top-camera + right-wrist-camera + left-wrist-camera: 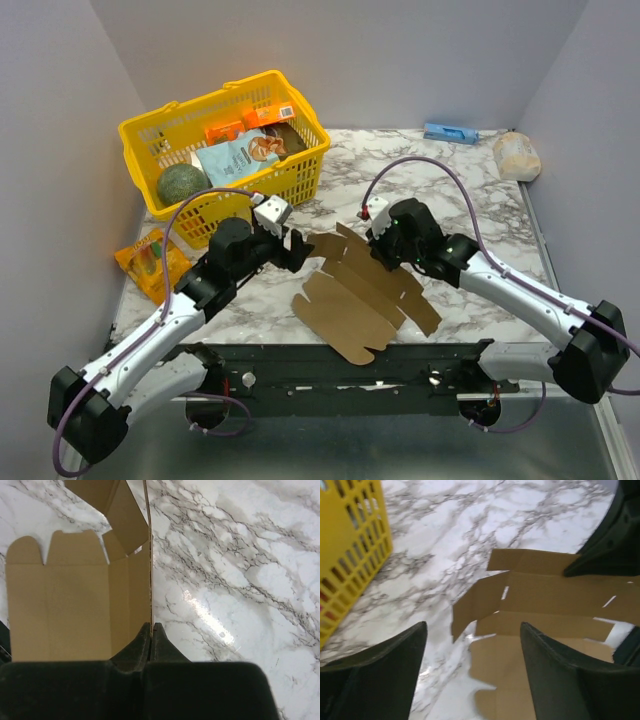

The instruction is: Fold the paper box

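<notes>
The paper box (350,310) is a flat brown die-cut sheet with notched flaps, lying on the marble table between the arms. My right gripper (385,258) is at its far right part, shut on a raised panel. In the right wrist view the thin cardboard edge stands pinched between the closed fingertips of that gripper (151,626), with the rest of the paper box (60,605) spread to the left. My left gripper (297,250) is at the sheet's far left edge. It is open (473,626) above a flap of the paper box (545,595) and holds nothing.
A yellow basket (285,180) with packets and a green round thing stands at the back left, also at the left wrist view's edge (345,555). An orange packet (152,262) lies at the left, a small blue box (450,132) and a pale lump (517,155) at the back right.
</notes>
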Action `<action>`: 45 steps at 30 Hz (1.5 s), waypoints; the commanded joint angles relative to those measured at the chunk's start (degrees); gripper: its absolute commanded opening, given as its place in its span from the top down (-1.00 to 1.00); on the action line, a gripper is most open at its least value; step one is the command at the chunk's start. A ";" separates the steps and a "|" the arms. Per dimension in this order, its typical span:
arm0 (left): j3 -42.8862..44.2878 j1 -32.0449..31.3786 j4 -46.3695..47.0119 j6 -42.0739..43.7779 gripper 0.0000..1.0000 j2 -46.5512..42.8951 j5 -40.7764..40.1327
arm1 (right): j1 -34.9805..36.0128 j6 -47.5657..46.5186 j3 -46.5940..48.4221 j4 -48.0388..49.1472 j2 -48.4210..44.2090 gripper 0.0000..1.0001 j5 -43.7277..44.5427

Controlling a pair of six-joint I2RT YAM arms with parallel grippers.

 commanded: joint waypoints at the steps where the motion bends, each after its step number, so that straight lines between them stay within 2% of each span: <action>1: -5.69 -3.37 13.61 -9.66 -0.56 3.61 8.19 | -0.51 2.34 1.88 0.12 1.39 0.99 -1.16; 3: -6.40 -5.92 15.54 -10.10 -0.56 6.42 8.45 | -0.69 2.87 1.88 0.47 1.31 0.99 -2.30; 5: -7.10 -6.19 18.36 -10.19 -0.54 8.71 8.89 | -0.78 3.05 1.62 0.56 0.87 0.99 -3.01; 7: -6.32 -6.11 17.24 -8.54 -0.53 12.58 6.54 | -0.78 3.22 1.44 0.74 0.52 0.99 -3.62; 10: -5.87 -4.88 16.70 -6.16 -0.52 16.80 3.37 | -1.04 3.40 0.74 0.74 -0.71 0.99 -3.80; 15: -5.35 -2.68 17.93 -4.92 -0.52 22.86 3.62 | -1.13 3.31 0.12 0.65 -2.21 0.99 -3.80; 37: -3.06 0.84 28.20 -0.26 -0.50 35.44 8.80 | -1.13 2.96 -0.32 1.53 -4.67 0.99 -6.96; 40: -2.62 0.84 29.96 -1.05 -0.40 36.32 11.52 | -1.13 3.05 -0.32 1.62 -4.58 0.99 -6.70; 45: -2.88 0.84 31.46 -2.02 -0.09 37.28 16.26 | -1.13 3.05 -0.32 1.53 -4.14 0.99 -5.74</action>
